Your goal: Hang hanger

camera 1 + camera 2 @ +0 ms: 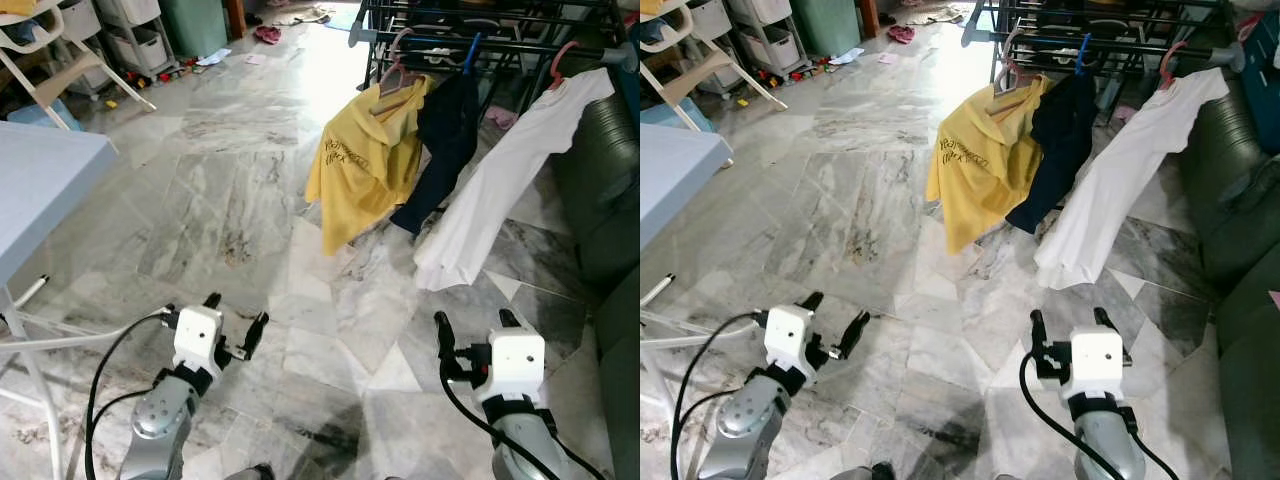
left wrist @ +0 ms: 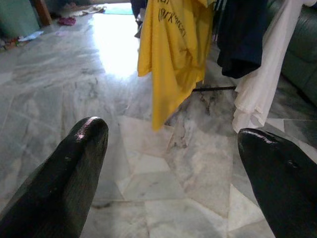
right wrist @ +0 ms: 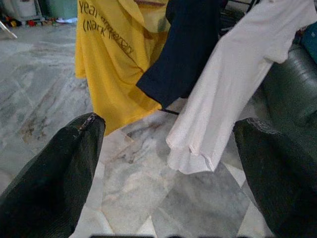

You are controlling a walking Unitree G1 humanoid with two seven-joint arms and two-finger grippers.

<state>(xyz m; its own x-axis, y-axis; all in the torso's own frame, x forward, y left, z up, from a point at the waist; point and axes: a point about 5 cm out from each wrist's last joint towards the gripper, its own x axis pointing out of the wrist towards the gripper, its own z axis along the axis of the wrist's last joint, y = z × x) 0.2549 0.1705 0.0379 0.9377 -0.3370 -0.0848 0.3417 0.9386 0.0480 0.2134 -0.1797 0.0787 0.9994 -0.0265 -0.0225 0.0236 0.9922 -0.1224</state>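
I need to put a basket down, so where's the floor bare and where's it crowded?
Bare marble floor runs from the blue table across to the yellow shirt, and on down to the open left gripper and right gripper. Crowded: under the rack, where the yellow shirt, dark garment and white shirt hang beside the sofa.

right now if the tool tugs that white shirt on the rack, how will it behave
The white shirt would probably be floppy and light: it drapes in loose folds. Hanging aslant from a pink hanger on the rack, it may swing or slide off.
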